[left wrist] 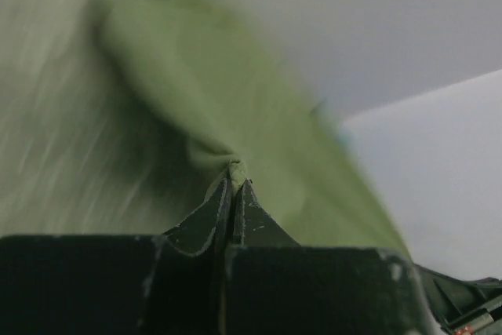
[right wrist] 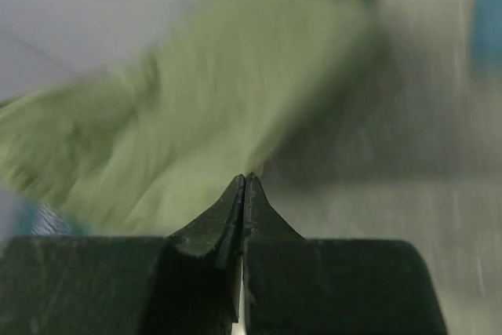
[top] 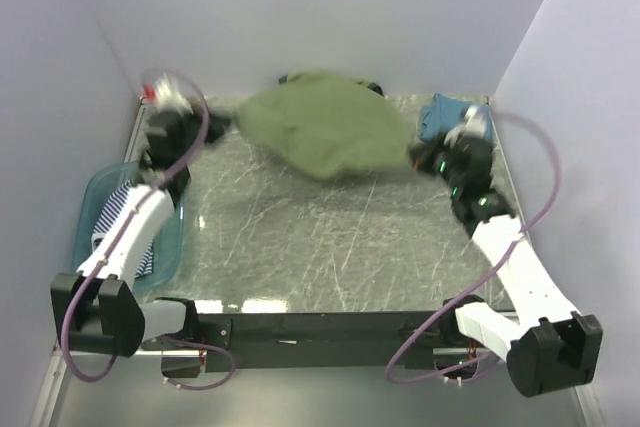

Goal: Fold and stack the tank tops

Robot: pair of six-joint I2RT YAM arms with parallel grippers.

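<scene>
Spreading step: the green top (top: pixel 325 132) hangs over the table's (top: pixel 300 247) far side, pinched by the closed left gripper (left wrist: pixel 235 174) and, apparently, the closed right gripper (right wrist: pixel 245 182); next it needs laying flat for folding.

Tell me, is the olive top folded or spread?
Spread: the olive top is stretched out between the left end effector and right end effector, both shut on its edges. Blur hides creases.

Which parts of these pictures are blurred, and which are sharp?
Top view: the olive-green tank top is smeared at its edges; glare lies along the table near edge. Left wrist view: cloth and background blurred, fingers sharp. Right wrist view: the same, fingers sharp.
</scene>
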